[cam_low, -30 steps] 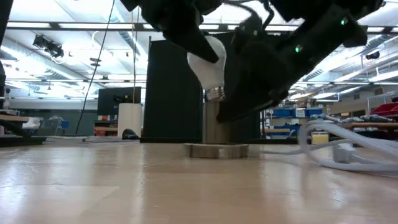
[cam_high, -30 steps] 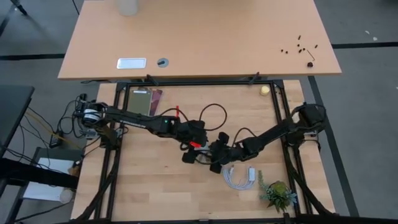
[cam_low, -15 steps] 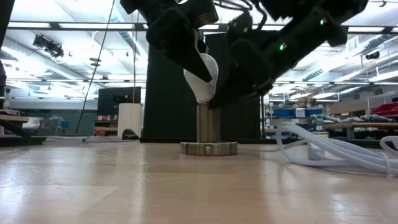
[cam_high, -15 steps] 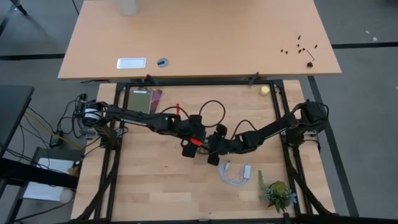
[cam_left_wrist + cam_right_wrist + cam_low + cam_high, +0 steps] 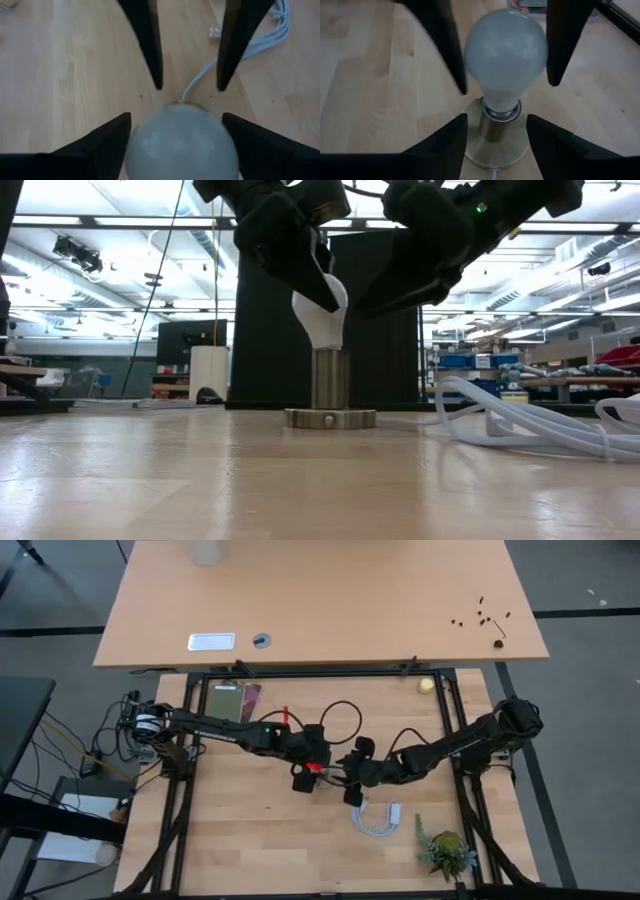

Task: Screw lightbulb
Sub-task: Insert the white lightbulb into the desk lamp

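Observation:
The frosted-white lightbulb (image 5: pixel 505 50) stands upright with its screw base in the metal socket (image 5: pixel 496 135), whose flat round foot (image 5: pixel 330 418) rests on the wooden table. My left gripper (image 5: pixel 315 275) comes down over the bulb (image 5: pixel 320 320) from the upper left, its fingers close on either side of the globe (image 5: pixel 180 145). My right gripper (image 5: pixel 400 280) hangs open above and to the right of the bulb, with nothing between its fingers. In the high view both grippers (image 5: pixel 318 768) (image 5: pixel 355 775) meet at mid-table and hide the bulb. My left gripper has a finger (image 5: pixel 560 45) right at each side of the bulb's globe (image 5: pixel 540 50), slanting down from above. Whether the fingers touch the glass I cannot tell. The bulb stands upright in the socket.
A coiled white cable with plug (image 5: pixel 380 820) lies just near-right of the socket and runs toward it (image 5: pixel 530 425). A small green plant (image 5: pixel 447 852) stands at the near right corner. A phone and cards (image 5: pixel 232 700) lie far left.
The bulb, tilted and with its screw base clear above the socket a second ago, now stands upright with its base in it. My right gripper, low beside the socket then, has risen. Socket and cable have shifted slightly.

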`<action>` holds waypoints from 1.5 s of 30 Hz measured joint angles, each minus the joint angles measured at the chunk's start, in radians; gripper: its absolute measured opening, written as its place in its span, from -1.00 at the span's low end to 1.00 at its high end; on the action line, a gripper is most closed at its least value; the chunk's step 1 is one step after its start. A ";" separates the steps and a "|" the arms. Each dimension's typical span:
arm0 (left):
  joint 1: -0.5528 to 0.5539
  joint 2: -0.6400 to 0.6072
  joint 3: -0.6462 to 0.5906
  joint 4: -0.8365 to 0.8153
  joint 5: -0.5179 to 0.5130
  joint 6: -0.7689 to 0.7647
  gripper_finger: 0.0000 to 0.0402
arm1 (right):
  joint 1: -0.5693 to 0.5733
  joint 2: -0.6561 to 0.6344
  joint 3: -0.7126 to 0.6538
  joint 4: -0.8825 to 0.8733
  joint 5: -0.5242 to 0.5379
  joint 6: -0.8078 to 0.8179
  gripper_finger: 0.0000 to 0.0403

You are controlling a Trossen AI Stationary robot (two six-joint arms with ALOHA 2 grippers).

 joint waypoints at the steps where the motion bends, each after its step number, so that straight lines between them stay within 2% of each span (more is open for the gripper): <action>1: 0.000 0.000 0.000 -0.001 0.000 0.000 0.64 | -0.001 0.000 0.000 -0.002 0.000 0.000 0.06; 7: 0.000 0.000 0.000 -0.005 -0.020 -0.001 0.83 | 0.000 0.000 0.000 -0.019 0.000 0.000 0.06; 14: 0.000 0.000 0.006 0.007 -0.024 0.001 0.81 | 0.000 0.000 0.000 -0.018 0.001 0.000 0.06; 21: 0.000 0.000 0.076 -0.010 -0.026 0.025 0.81 | 0.000 -0.003 0.000 -0.025 0.003 -0.006 0.06; 24: 0.000 0.000 0.134 -0.048 -0.026 0.026 0.81 | 0.000 -0.015 0.000 -0.022 0.003 -0.006 0.06; 28: -0.008 0.000 0.216 -0.185 -0.026 0.006 0.80 | 0.000 -0.051 0.000 -0.053 0.003 -0.006 0.06; 32: -0.040 -0.028 0.235 -0.246 -0.026 -0.035 0.77 | -0.004 -0.094 0.000 -0.108 0.004 -0.006 0.06; 37: -0.106 -0.113 0.156 -0.177 -0.063 -0.080 0.70 | -0.024 -0.122 0.023 -0.214 -0.012 -0.004 0.06; 41: -0.158 -0.203 0.052 -0.099 -0.144 -0.107 0.64 | -0.038 -0.104 0.137 -0.437 -0.017 0.025 0.06; 45: -0.196 -0.307 -0.092 0.002 -0.221 -0.160 0.61 | -0.043 -0.087 0.231 -0.522 -0.045 0.018 0.06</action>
